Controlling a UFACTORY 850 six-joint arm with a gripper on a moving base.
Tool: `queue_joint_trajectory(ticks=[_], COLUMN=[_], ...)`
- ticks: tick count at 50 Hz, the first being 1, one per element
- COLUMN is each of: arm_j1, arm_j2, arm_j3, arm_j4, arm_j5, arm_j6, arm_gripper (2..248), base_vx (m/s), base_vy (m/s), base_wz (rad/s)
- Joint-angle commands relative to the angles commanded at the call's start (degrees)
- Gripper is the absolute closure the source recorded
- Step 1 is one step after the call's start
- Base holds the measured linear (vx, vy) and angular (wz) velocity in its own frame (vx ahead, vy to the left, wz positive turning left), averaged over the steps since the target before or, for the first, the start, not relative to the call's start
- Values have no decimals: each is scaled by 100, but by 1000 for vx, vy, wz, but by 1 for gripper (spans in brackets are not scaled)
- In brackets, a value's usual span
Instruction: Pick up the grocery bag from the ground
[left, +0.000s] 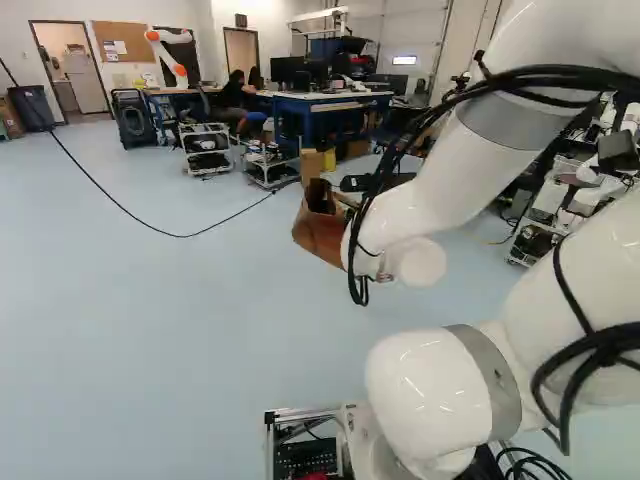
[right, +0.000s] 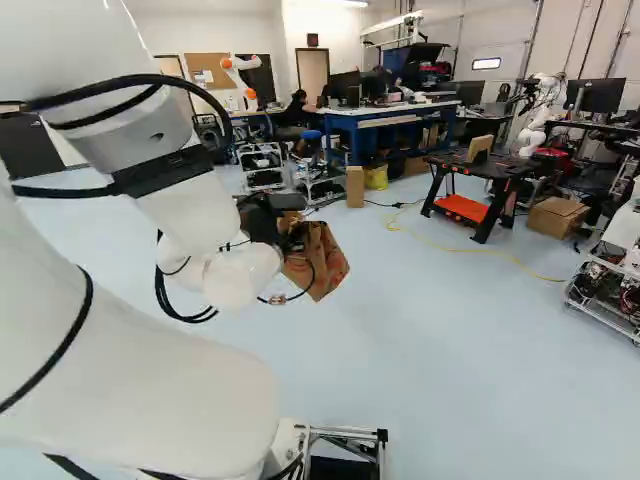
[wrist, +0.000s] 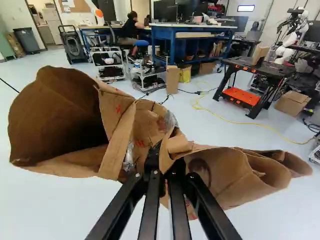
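the pincer (right: 290, 238) is closed on the brown paper bag (right: 322, 262), with crumpled paper pinched between its fingers. the bag hangs above the floor (right: 430, 350), ahead of the arm (right: 185, 210) (rather rumpled, one side gaping). beyond it stand a cardboard box (right: 355, 187) and a blue surface (wrist: 159, 36).

Bright, soft light (glare spots on arm (left: 450, 165)).

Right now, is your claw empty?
No, the black gripper is closed on the brown paper bag, whose crumpled paper is pinched in its grip and flares out to both sides.
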Motion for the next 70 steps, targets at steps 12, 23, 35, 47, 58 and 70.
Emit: queue_joint_trajectory(ticks=[12, 23, 35, 47, 58, 70], arm_j1=[-12, -13, -13, -13, -13, -13], arm_j2=[56, 61, 61, 61, 61, 61], arm_j3=[85, 92, 92, 92, 92, 92], arm_j4=[0, 0, 0, 0, 0, 0], arm_j5=[14, 15, 15, 15, 15, 15], arm_j6=[0, 0, 0, 0, 0, 0], arm_gripper=[228, 228, 228, 228, 228, 228], base_vx=[0, 0, 0, 0, 0, 0], base_vy=[0, 0, 0, 0, 0, 0], base_wz=[0, 0, 0, 0, 0, 0])
